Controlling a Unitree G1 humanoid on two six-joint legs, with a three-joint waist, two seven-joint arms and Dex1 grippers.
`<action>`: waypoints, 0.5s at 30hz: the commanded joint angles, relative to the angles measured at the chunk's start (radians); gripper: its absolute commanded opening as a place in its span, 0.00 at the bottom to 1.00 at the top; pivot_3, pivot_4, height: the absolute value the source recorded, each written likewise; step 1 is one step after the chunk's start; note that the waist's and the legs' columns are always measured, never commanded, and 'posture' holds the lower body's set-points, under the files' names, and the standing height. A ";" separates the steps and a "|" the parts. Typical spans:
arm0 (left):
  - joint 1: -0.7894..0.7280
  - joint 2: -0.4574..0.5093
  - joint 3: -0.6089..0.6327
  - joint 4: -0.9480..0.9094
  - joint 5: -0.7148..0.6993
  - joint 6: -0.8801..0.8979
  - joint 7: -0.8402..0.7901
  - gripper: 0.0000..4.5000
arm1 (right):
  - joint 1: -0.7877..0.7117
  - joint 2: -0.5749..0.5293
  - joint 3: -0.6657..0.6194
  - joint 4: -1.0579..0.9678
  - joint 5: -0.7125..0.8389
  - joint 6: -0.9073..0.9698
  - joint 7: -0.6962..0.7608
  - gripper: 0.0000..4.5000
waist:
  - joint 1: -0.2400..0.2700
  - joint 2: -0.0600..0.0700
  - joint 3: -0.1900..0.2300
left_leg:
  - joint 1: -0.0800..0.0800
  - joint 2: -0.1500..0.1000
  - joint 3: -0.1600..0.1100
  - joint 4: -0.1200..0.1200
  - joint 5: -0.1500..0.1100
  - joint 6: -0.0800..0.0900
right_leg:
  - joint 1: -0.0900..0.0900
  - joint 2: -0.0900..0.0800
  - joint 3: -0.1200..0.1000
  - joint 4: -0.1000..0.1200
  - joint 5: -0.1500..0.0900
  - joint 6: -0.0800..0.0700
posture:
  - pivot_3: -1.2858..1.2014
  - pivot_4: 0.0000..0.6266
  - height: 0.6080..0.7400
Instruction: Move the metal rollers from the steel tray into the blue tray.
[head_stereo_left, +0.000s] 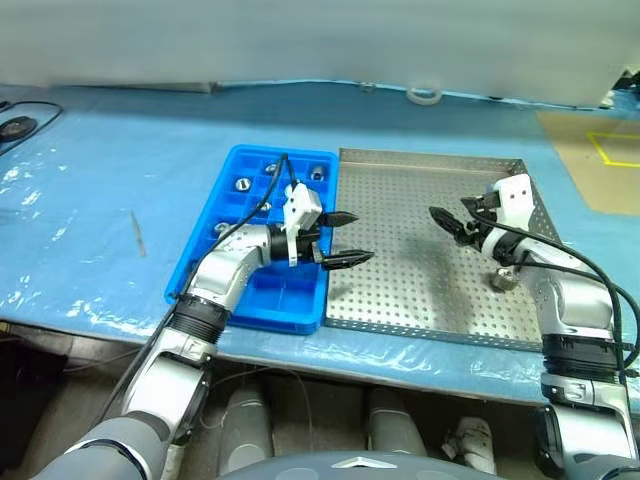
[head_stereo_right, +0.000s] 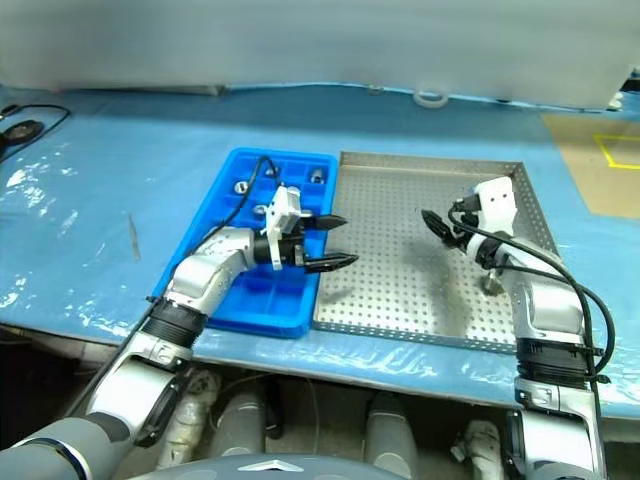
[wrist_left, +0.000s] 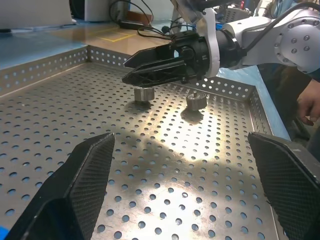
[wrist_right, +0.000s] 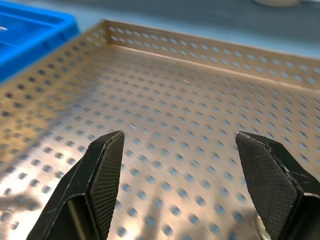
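At the left rim of the steel tray (head_stereo_left: 430, 155): left gripper (head_stereo_left: 360, 237), fingers spread wide, nothing between them, pointing level across the perforated floor. Looks like a reach toward the next piece rather than a carry.

Over the right part of the steel tray: right gripper (head_stereo_left: 445, 215), fingers parted and empty too, tilted slightly down toward the floor. Probably free for a fresh pick.

Left in the steel tray: 2 metal rollers (wrist_left: 143, 93) standing near its right rim, close under the right arm (1 of them just below the right gripper's fingers in the left wrist view). Within easier reach of the right arm than of the left, by the look of it.

Touching the steel tray's left rim: the blue tray (head_stereo_left: 290, 300), several rollers already seated singly in its far compartments, near ones bare. Placed edge to edge, presumably to keep each transfer short.

Under the steel tray: a blue plastic sheet (head_stereo_left: 120, 150), wrinkled and glossy. Beyond the steel tray's far rim, a white ring (head_stereo_left: 424, 96); past its right side, brown tabletop with yellow tape (head_stereo_left: 605, 150) and, in the left wrist view, a person's hand (wrist_left: 310, 102).
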 joint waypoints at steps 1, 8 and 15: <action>-0.035 -0.014 -0.003 0.013 0.008 -0.033 -0.029 1.00 | -0.012 0.002 -0.041 -0.020 -0.012 0.024 -0.093 0.82 | -0.004 0.000 0.000 | 0.000 0.000 0.000 0.000 0.000 0.000 | 0.000 0.000 0.000 0.000 -0.001 0.002 | 0.38 0.24 1.00; -0.025 -0.011 0.001 0.016 0.024 -0.043 -0.037 1.00 | -0.089 0.032 -0.065 0.123 -0.030 0.033 -0.252 0.82 | -0.004 0.000 0.000 | 0.000 0.000 0.001 0.001 0.000 0.000 | 0.000 0.000 0.000 0.000 0.000 0.000 | 0.39 0.24 1.00; 0.002 0.003 0.001 -0.012 0.030 -0.032 -0.019 1.00 | -0.104 0.026 -0.037 0.218 -0.026 0.087 -0.241 0.82 | -0.002 0.000 0.000 | 0.000 0.000 0.001 0.001 -0.001 0.002 | 0.001 0.000 0.000 0.000 0.002 -0.003 | 0.40 0.24 1.00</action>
